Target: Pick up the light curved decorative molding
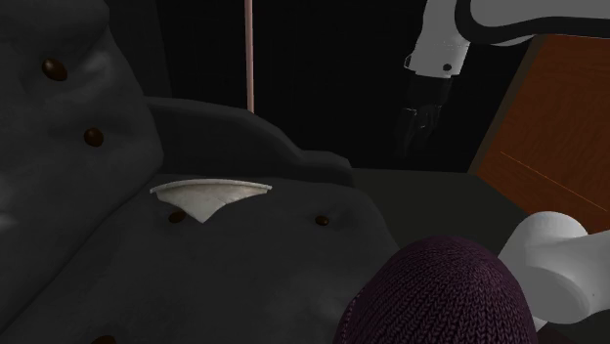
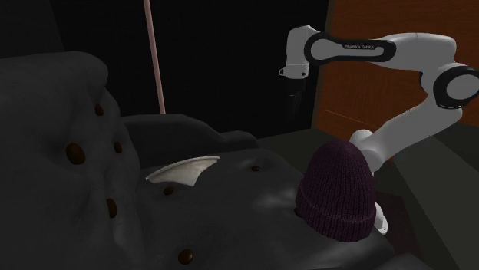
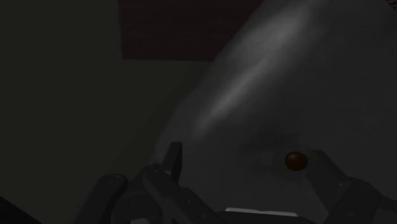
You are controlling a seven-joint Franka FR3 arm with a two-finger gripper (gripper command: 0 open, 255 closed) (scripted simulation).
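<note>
The light curved molding [image 1: 208, 195] lies flat on the dark grey tufted seat cushion [image 1: 254, 264], close to the backrest. In the second exterior view the molding [image 2: 184, 170] sits left of centre on that cushion. My black gripper [image 1: 418, 137] hangs in the air well off to the shoulder view's right of the molding, beyond the sofa's armrest [image 1: 293, 147], and points down. The gripper [image 2: 294, 103] is dim against the dark background in the second exterior view. In the wrist view the gripper [image 3: 248, 159] is open with nothing between its fingers, above grey upholstery with a brown button [image 3: 296, 160].
A dark purple knitted beanie [image 1: 440, 293] rests on the seat near the arm's base. Brown buttons [image 1: 94, 137] stud the backrest. A thin pink pole [image 1: 251, 54] rises behind the sofa. A reddish wooden panel [image 1: 547, 117] stands behind the arm.
</note>
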